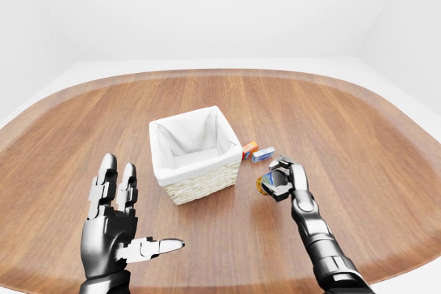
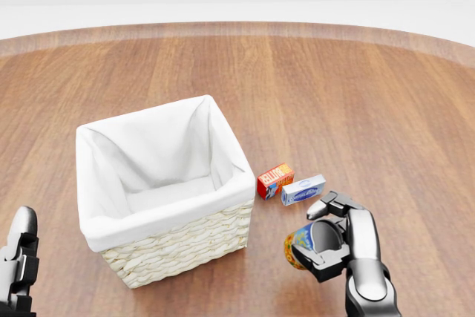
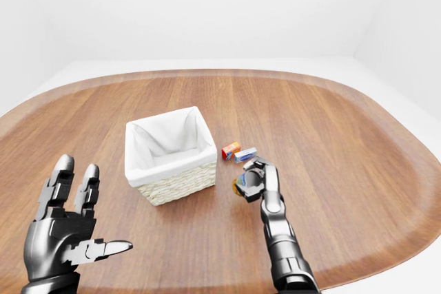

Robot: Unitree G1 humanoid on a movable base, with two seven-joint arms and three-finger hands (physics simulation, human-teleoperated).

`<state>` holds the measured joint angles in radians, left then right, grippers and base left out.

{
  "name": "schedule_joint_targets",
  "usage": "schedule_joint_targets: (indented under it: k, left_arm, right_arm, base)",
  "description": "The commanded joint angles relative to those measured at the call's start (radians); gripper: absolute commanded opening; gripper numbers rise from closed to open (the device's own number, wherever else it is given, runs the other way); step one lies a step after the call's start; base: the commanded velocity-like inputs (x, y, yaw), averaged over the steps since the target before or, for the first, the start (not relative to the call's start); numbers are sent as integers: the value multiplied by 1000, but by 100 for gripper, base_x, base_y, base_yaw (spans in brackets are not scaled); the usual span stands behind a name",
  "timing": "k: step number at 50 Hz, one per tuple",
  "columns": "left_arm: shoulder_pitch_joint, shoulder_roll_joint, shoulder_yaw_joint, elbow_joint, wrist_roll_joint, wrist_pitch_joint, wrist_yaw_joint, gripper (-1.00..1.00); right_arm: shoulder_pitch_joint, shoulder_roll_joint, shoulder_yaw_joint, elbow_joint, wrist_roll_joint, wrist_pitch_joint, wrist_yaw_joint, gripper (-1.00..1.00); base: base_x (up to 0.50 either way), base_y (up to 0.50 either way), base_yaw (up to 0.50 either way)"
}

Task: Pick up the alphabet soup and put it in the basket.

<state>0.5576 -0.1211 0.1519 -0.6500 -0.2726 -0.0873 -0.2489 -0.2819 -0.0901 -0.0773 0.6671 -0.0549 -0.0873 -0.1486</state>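
The alphabet soup can [image 2: 298, 246], yellow and blue, is gripped in my right hand [image 2: 326, 237], whose fingers close round it just to the right of the basket's lower corner. The basket [image 2: 159, 183] is woven wicker with a white cloth liner and looks empty, at the middle left of the head view. My left hand [image 1: 120, 222] is open with fingers spread, at the lower left of the left-eye view, apart from everything.
A small red box [image 2: 274, 180] and a white-and-blue box [image 2: 303, 190] lie on the wooden table [image 2: 386, 109], between the basket and my right hand. White walls and floor surround the round table.
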Motion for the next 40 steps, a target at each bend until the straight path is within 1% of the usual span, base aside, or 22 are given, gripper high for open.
schedule_joint_targets:
  k: [1,9,10,12,14,17,18,20,21,23,24,25,27,35,40]
  left_arm:
    - [-3,0,1,1,2,0,-1,100]
    - [-6,-2,9,2,-3,0,-5,100]
    - [-7,-2,10,3,-5,0,-7,100]
    - [-6,-4,10,3,-4,0,-8,100]
    - [-7,-5,9,3,-1,0,-8,100]
    - [-6,-5,5,4,4,0,-6,100]
    - [-5,-4,4,4,3,0,-6,100]
    - [-5,-4,4,4,3,0,-6,100]
    - [-9,-2,4,6,4,0,-4,100]
    - [-7,-1,2,5,4,0,-3,100]
    - [-7,-1,2,5,4,0,-3,100]
    - [-5,-1,2,4,4,0,-2,100]
    - [-2,-1,1,2,3,0,-3,100]
    - [5,-2,3,-3,-3,0,-8,100]
    - [5,-3,3,-2,-3,0,-11,100]
  right_arm:
    - [29,-2,-9,-170,-28,0,7,-100]
    - [40,2,-11,-264,-25,0,9,-100]
    - [41,2,-11,-278,-26,5,9,-100]
    - [54,6,-8,-332,-27,37,12,-100]
    - [58,9,-7,-361,-29,56,14,-100]
    - [47,12,-5,-403,-33,94,14,-100]
    - [43,13,-4,-407,-34,101,13,-100]
    - [43,13,-4,-407,-35,102,13,-100]
    - [35,15,-3,-423,-34,120,13,-100]
    - [30,17,0,-450,-36,145,12,-100]
    - [30,17,0,-451,-36,146,12,-100]
    - [25,19,2,-463,-37,160,12,-100]
    - [22,20,4,-480,-37,175,13,-100]
    - [11,35,21,-598,-56,175,10,-100]
    - [-8,41,29,-616,-66,175,5,-100]
  base:
    - [0,0,0]
    - [0,0,0]
    - [0,0,0]
    - [0,0,0]
    - [0,0,0]
    - [0,0,0]
    - [0,0,0]
    - [0,0,0]
    - [0,0,0]
    - [0,0,0]
    - [0,0,0]
    - [0,0,0]
    - [0,0,0]
    - [0,0,0]
    - [0,0,0]
